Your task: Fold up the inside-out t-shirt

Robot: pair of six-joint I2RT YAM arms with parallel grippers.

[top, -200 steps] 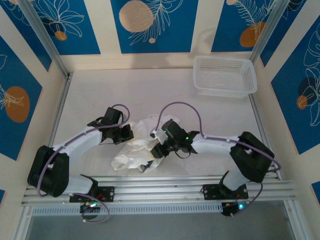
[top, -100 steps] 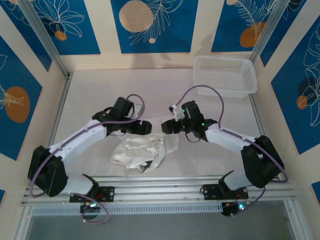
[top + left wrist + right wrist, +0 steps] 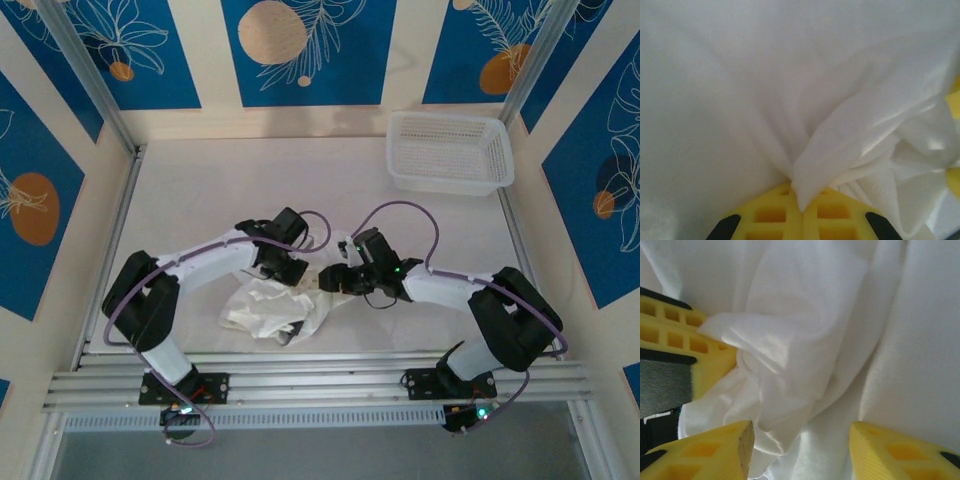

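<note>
From above, the left gripper (image 3: 303, 274) and the right gripper (image 3: 325, 281) meet tip to tip, almost touching, over the far right corner of the crumpled white t-shirt (image 3: 262, 308). The rest of the t-shirt lies bunched on the white tabletop (image 3: 200, 200), just nearer the arm bases than the left gripper and a little to its left. A small dark patch (image 3: 286, 336) sits at the cloth's near edge, well short of both grippers; it is too small to read. A white plastic mesh basket (image 3: 445, 183) stands well beyond the right gripper, toward the far right corner.

In the left wrist view, the left gripper (image 3: 802, 199) has its yellow fingers (image 3: 771, 216) pressed together, pinching a gathered fold of the t-shirt (image 3: 790, 100). From that pinch the cloth fans out ahead in soft creases. Two bits of yellow (image 3: 955, 102) show at the right edge, past the folds.

In the right wrist view, the right gripper (image 3: 800, 440) stands spread, with one yellow finger (image 3: 715, 450) on either side of a rolled bulge of the t-shirt (image 3: 805, 330), and I cannot tell if they touch the cloth. Ahead and to its left, the left gripper (image 3: 700, 352) grips the same bulge by a corner.
</note>
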